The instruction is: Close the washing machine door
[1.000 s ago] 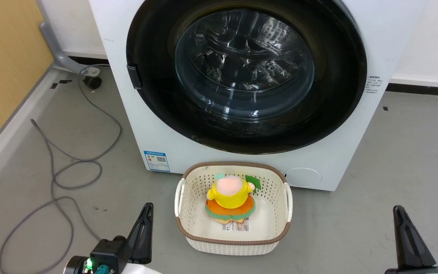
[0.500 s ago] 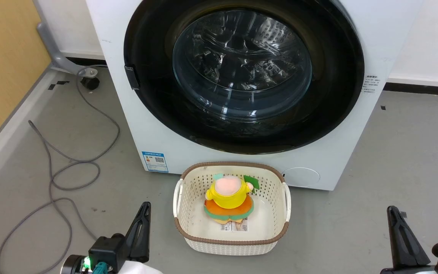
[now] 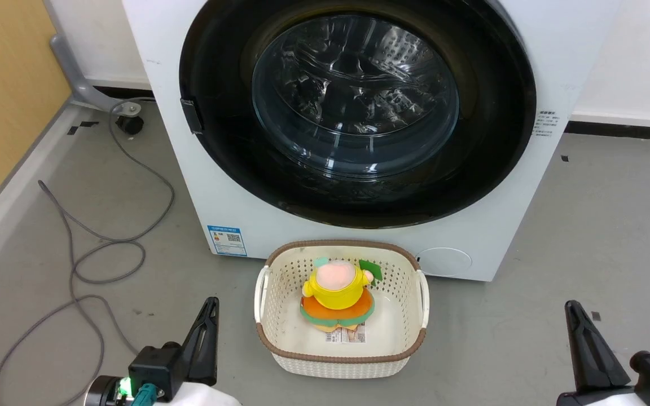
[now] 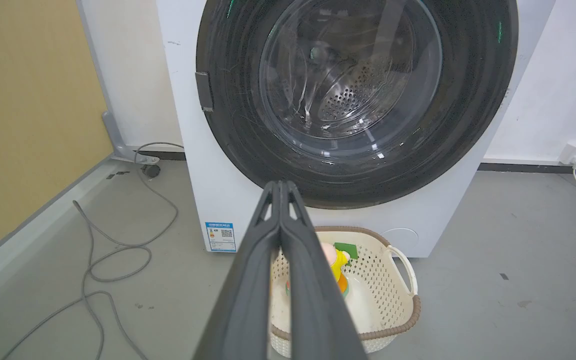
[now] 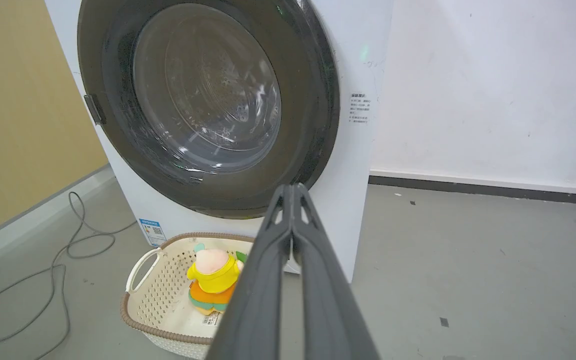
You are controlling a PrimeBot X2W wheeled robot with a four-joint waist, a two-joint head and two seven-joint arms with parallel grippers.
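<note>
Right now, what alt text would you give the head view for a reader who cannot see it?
The round black washing machine door looks shut against the white washing machine. On the floor before it, a cream basket holds a yellow plush toy; left tool and right tool sit low, closed.

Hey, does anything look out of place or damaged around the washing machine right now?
Nothing stands out. The washing machine door looks flush against the washing machine, its glass whole. The basket stands upright with a plush toy inside. A grey cable lies looped at the left.
</note>
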